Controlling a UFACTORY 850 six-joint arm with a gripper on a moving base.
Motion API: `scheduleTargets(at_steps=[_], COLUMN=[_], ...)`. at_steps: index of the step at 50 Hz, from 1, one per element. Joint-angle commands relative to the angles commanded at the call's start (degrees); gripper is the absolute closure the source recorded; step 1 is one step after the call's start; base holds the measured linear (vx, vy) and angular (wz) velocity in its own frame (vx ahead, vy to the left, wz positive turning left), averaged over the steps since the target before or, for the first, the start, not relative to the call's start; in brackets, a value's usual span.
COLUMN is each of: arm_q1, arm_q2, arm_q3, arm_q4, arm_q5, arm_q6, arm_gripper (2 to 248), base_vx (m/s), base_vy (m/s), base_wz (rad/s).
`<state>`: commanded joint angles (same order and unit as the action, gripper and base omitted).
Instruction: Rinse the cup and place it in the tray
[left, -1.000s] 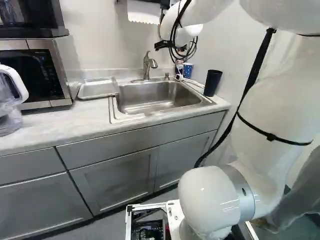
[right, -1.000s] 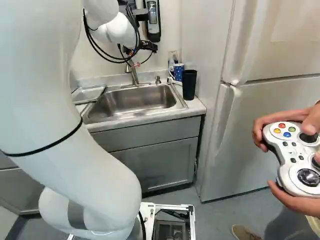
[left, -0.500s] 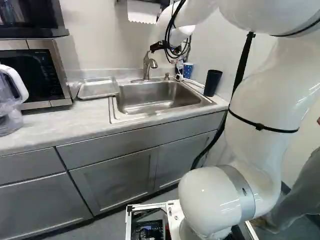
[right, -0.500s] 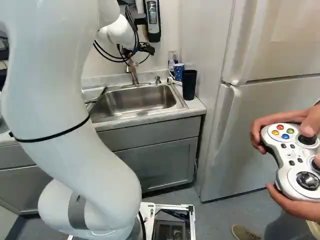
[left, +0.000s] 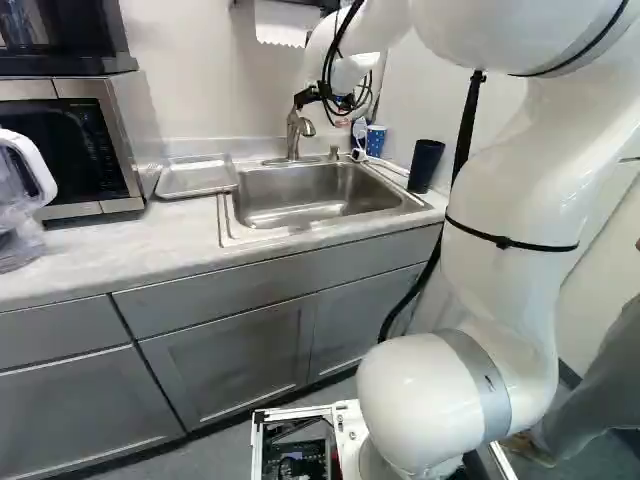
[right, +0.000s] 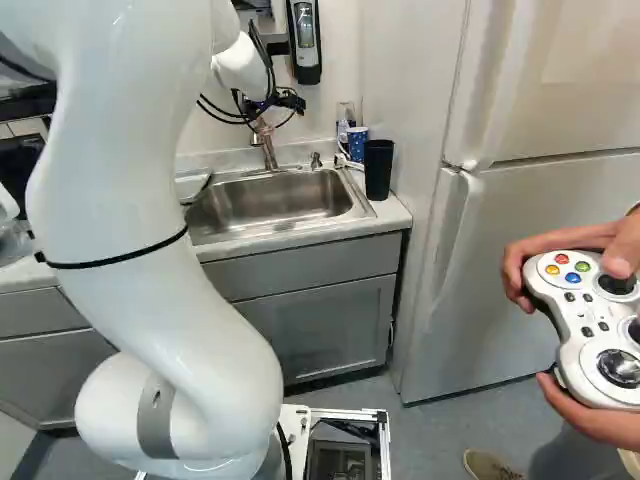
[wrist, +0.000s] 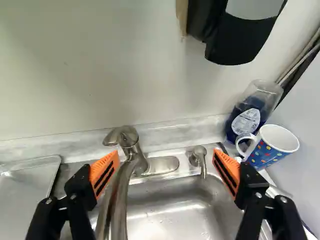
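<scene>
In the right base view my gripper (right: 284, 103) hangs over the back of the sink (right: 275, 200), by the faucet (right: 265, 150). The wrist view shows the gripper (wrist: 166, 171) open, its orange pads wide apart, holding nothing; the faucet (wrist: 131, 157) appears between the fingers, nearer one of them. A blue cup (wrist: 272, 149) with coloured dots and a white handle stands upright beyond the other finger, in the back corner beside the sink. The metal tray (left: 196, 178) lies on the counter on the sink's far side from the cup.
A tall black cup (right: 378, 170) stands beside the sink, near the fridge (right: 520, 250). A soap bottle (wrist: 250, 115) is behind the blue cup. A black dispenser (wrist: 235, 40) hangs on the wall. A microwave (left: 75, 150) is left of the tray. Hands with a controller (right: 590, 320) show at the right.
The arm has swung leftward in the left base view, carrying the open gripper left and slightly down by the faucet. The base, cups and tray have stayed put.
</scene>
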<state>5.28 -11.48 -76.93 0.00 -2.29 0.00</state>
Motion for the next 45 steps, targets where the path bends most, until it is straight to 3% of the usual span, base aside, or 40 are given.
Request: scheduleTargets(at_steps=[45], arm_q1=[-0.1], arm_q2=[-3.8], arm_q3=[-4.3], arm_q4=[0.0], arm_q5=[-0.8], arm_q6=[0.0], arm_gripper=[3], base_vx=[0.0], base_vy=[0.0], base_wz=[0.0])
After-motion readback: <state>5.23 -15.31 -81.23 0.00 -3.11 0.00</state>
